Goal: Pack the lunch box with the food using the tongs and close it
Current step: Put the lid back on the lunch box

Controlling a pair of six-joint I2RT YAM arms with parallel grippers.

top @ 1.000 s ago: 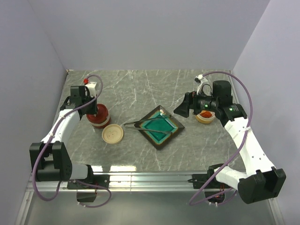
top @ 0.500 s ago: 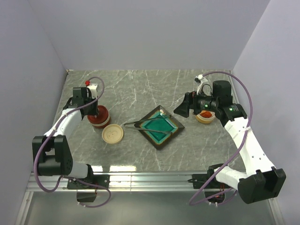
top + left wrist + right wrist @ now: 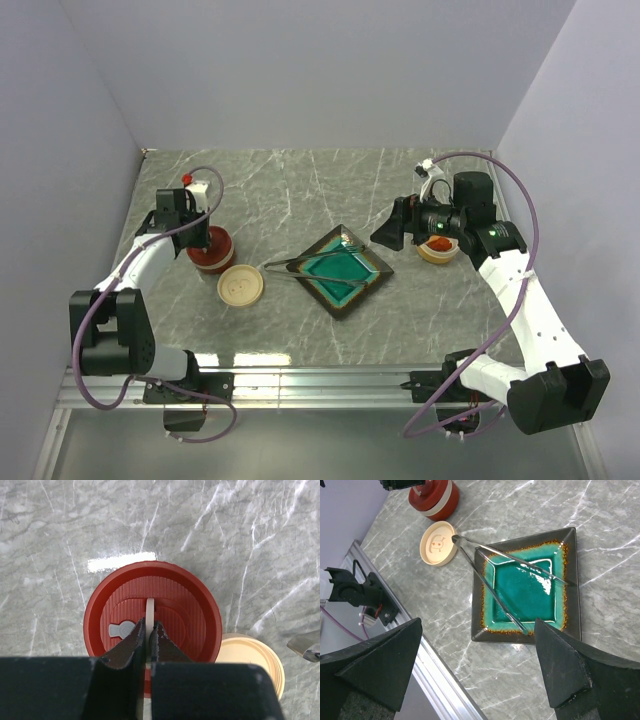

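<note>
Leftmost, the left end effector (image 3: 148,630) is clenched on the red lunch box's (image 3: 195,605) pale lid strap (image 3: 150,605). The cream lid (image 3: 438,543) beside it bears a mark too small to read. Tongs (image 3: 490,586) lie across the teal dish (image 3: 570,555). The right end effector (image 3: 388,236) gapes near their tips, with orange food (image 3: 436,245) beyond.

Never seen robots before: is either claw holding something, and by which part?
The left gripper pinches the thin white handle strip on the red lid. The right gripper is open and holds nothing.
</note>
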